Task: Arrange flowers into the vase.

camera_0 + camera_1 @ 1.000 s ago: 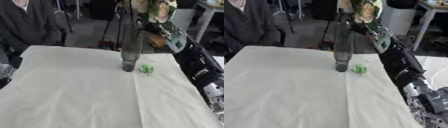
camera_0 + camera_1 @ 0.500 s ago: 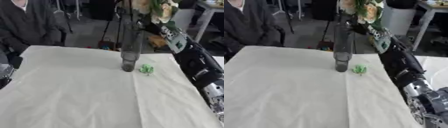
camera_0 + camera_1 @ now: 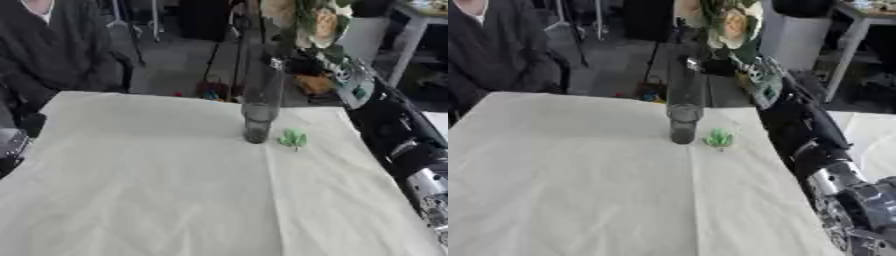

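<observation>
Left eye view gives us the flowers (image 3: 308, 22) high at the top edge, pale blooms with green leaves, sitting above and slightly to the right of the mouth of the tall clear vase (image 3: 260, 100). We judge they are carried that high so the stems can clear the rim before going down. Whether any stem tip is already inside the neck we cannot tell.

The vase stands upright on the white tablecloth (image 3: 157, 190), toward the far edge and a little right of centre, within our right arm's reach. Just beside its base on the right lies a small green piece (image 3: 293, 138), perhaps a leaf, apart from the glass.

Our right hand (image 3: 302, 65) is up near the vase's top, under the blooms and dark against a dark background; we cannot tell how its fingers are set or exactly what they hold. The arm runs back along the right side. Our left hand shows in neither view.
</observation>
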Controlling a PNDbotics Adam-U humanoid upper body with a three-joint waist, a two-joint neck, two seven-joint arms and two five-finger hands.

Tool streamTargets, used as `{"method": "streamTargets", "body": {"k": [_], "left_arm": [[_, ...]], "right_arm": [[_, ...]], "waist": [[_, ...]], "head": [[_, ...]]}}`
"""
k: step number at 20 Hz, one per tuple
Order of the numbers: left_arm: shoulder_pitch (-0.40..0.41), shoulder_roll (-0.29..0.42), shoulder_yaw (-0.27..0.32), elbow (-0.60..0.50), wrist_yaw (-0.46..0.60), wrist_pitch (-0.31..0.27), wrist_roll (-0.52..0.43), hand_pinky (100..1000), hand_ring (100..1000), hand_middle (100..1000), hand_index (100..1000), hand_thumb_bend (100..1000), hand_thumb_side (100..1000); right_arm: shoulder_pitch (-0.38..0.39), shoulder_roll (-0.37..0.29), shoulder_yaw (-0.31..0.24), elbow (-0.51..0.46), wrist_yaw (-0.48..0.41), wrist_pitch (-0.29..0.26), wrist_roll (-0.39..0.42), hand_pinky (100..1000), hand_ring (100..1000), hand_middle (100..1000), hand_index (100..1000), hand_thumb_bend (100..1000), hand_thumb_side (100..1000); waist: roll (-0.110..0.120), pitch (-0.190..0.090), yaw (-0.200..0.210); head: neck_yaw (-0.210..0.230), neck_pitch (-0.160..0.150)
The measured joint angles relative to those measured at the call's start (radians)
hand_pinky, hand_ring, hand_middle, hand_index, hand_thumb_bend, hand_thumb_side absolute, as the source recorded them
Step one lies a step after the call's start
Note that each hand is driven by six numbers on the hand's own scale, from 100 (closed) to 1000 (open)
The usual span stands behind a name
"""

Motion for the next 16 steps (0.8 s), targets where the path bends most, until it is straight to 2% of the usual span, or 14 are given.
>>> {"method": "streamTargets", "body": {"k": [16], "left_arm": [[0.000, 0.000, 0.000, 0.000, 0.000, 0.000, 0.000, 609, 423, 466, 387, 755, 334]], "right_arm": [[0.013, -0.009, -0.012, 0.009, -0.009, 0.010, -0.007, 1000, 1000, 983, 1000, 433, 927]], "waist": [[0.003, 0.000, -0.004]], "head": [[0.001, -0.002]]}}
